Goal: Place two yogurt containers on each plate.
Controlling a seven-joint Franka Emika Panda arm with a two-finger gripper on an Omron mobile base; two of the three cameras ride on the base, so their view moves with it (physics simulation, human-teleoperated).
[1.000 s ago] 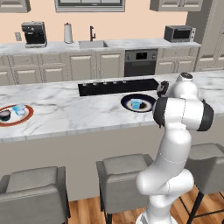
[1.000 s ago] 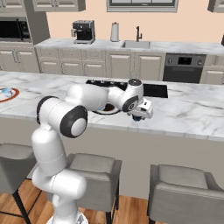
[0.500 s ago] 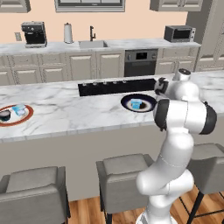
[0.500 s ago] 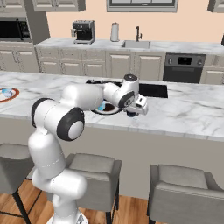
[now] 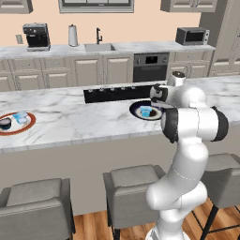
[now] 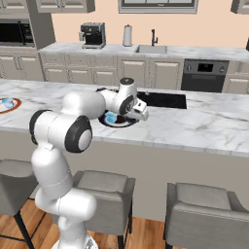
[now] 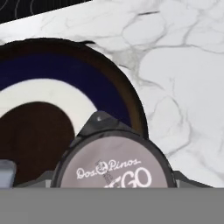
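Two cups on the red plate, one on the dark plate, a fourth in the grip

Clenched end effector (image 7: 113, 181), grasping a yogurt container (image 7: 113, 159) with a dark rim and a grey lid printed "Dos Pinos", seen from above in the hand view. Held over the near edge of the dark navy plate (image 7: 114, 89), just inside its rim. Pale ring and dark brown centre of that plate to the left of the held cup. Sliver of something pale blue at the left edge of the hand view, too cropped to name.

From the right base view: end effector (image 6: 141, 110) at the right side of the dark navy plate (image 6: 127, 123), with one light blue yogurt cup (image 6: 111, 117) lying on that plate. Same light blue yogurt cup (image 5: 146, 111) on the same plate (image 5: 135, 110) in the left base view, just in front of the black cooktop (image 5: 117, 93).

Far off along the marble desk (image 5: 84, 119), well apart from the arm: red-rimmed plate (image 5: 27, 125) carrying a dark navy yogurt cup (image 5: 4, 123) and a second light blue cup (image 5: 19, 117), side by side.
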